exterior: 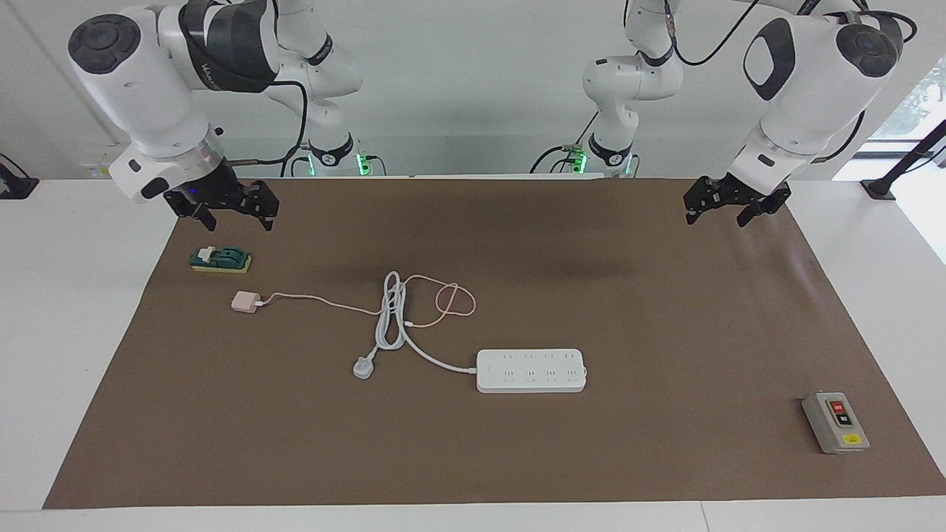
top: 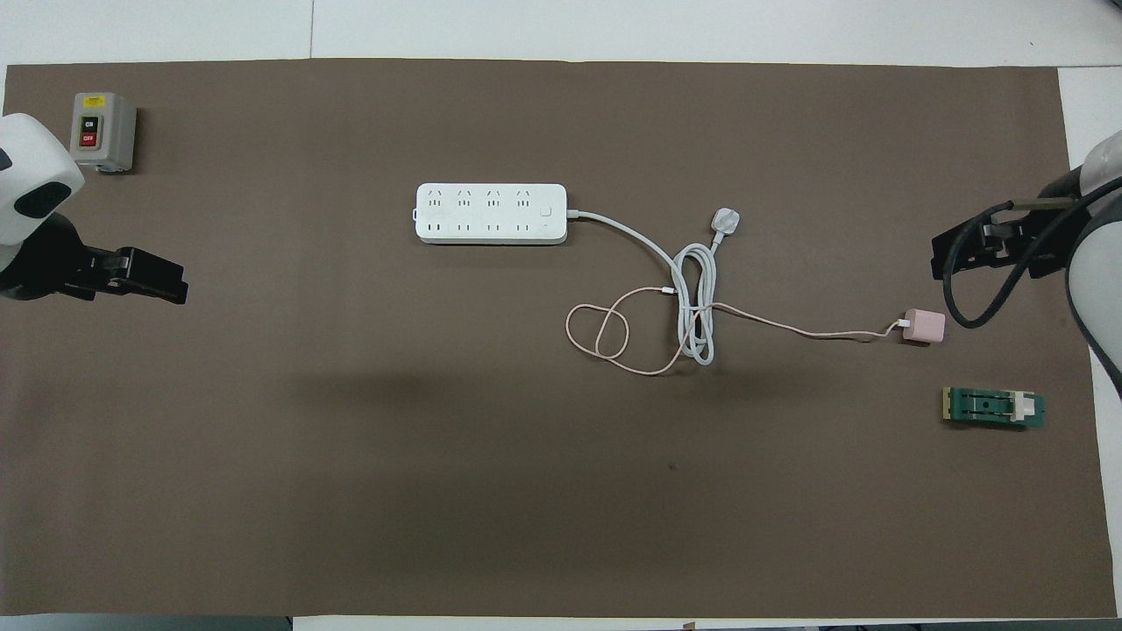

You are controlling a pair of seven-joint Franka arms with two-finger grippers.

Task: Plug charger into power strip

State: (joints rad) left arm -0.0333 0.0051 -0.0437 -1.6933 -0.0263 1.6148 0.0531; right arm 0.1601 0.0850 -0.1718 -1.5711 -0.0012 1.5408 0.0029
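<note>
Facing view. Both arms are seen raised over the desk (exterior: 111,384), nothing held. The right hand (exterior: 229,210) hangs at about 10 o'clock of the mat, over the spot just above a green block (exterior: 220,259); its fingers are spread apart. The left hand (exterior: 732,205) hangs at about 2 o'clock, fingers likewise apart, and waits. The charger (exterior: 245,301) is found lying at 9 o'clock from the mat's middle, unplugged, near the green block. Its pink cable (exterior: 443,299) is seen looped across the white cord (exterior: 392,314). The power strip (exterior: 531,370) lies flat near the middle, farther from the robots than the charger.

Overhead view. The power strip (top: 491,213) is placed at 11 o'clock from centre, the charger (top: 925,326) at 3 o'clock, well apart. The white plug (top: 726,219) lies beside the coil. A grey switch box (top: 102,131) sits at 10 o'clock.

Risk, as judged: the pink cable is tangled with the white cord, so the strip could be dragged when the charger is lifted. The small cube could be gripped askew and its prongs missed in the sockets.

Count: one charger, one strip, one white plug, one switch box, one green block, two hands.
</note>
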